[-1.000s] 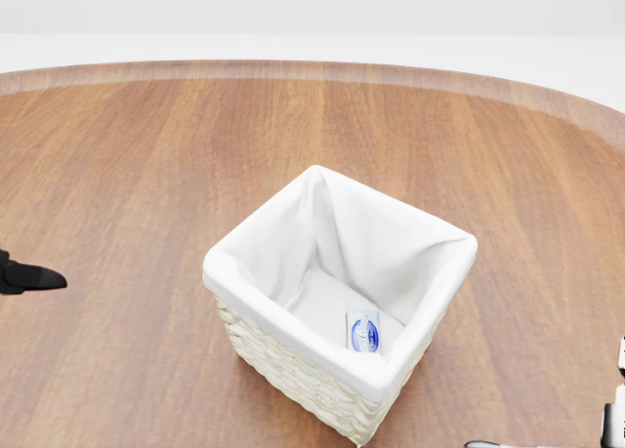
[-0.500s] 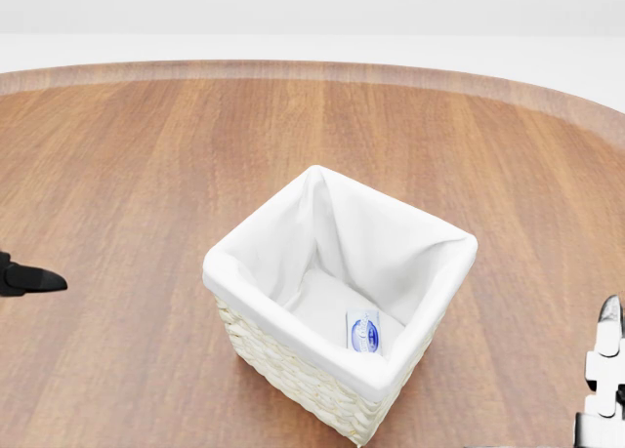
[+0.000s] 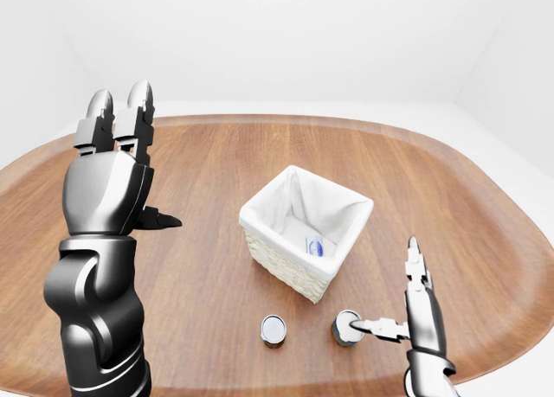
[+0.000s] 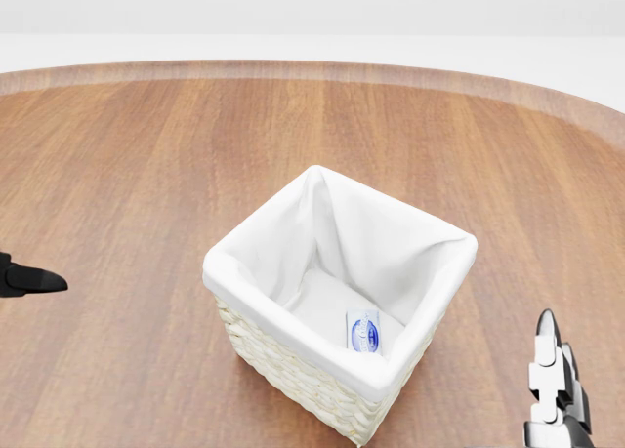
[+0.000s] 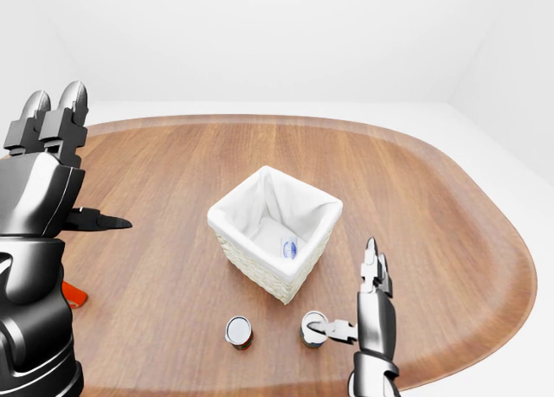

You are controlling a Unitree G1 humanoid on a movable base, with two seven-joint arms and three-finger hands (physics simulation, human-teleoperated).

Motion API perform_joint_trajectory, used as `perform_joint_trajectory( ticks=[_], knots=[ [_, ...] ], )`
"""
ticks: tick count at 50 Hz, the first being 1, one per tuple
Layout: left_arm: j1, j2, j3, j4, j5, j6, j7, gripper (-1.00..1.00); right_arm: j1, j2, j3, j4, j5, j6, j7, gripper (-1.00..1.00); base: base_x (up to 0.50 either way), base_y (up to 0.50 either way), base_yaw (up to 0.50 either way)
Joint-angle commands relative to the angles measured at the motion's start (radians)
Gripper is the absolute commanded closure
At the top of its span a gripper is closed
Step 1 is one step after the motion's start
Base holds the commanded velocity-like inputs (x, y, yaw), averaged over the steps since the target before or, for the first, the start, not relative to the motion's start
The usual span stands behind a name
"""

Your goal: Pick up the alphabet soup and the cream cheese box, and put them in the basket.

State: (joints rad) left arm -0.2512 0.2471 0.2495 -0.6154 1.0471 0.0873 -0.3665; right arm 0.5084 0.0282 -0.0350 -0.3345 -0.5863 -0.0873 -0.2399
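A wicker basket with a white liner stands mid-table. The cream cheese box, white with a blue label, lies on its bottom. Two small silver-topped cans stand on the wood below the basket in the eye views. I cannot read which of them is the alphabet soup. My right hand is open beside the right can, fingers upright and thumb tip at the can's lid. The left can stands apart. My left hand is raised at the left, open and holding nothing.
The oval wooden table has a raised rim all round. A small red object shows at the left edge of the right-eye view, partly hidden by my left arm. White floor and walls surround the table.
In the head view my right hand has come in from the right edge and moved left, fingers upright. The left thumb, basket and box have not moved.
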Motion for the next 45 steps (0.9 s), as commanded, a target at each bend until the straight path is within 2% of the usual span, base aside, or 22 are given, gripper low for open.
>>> perform_joint_trajectory(
  ticks=[1, 17, 22, 45],
  knots=[
    [0.0, 0.0, 0.0, 0.0, 0.0, 0.0, 0.0, -1.0, 0.007, -0.023, 0.037, 0.037, -0.034, 0.0, -0.025, -1.0, 0.0, 0.0, 0.0],
    [0.008, -0.003, 0.001, 0.007, -0.003, 0.0, 0.013, -1.0, -0.042, -0.053, 0.08, 0.166, -0.074, 0.0, -0.08, -1.0, 0.0, 0.0, 0.0],
    [0.003, -0.001, -0.001, -0.006, 0.006, 0.0, -0.004, -1.0, -0.07, -0.066, 0.097, 0.232, -0.089, 0.0, -0.104, -1.0, 0.0, 0.0, 0.0],
    [0.003, -0.003, -0.002, 0.005, 0.004, 0.0, 0.006, -1.0, -0.084, -0.092, 0.163, 0.306, -0.13, 0.0, -0.13, -1.0, 0.0, 0.0, 0.0]
  ],
)
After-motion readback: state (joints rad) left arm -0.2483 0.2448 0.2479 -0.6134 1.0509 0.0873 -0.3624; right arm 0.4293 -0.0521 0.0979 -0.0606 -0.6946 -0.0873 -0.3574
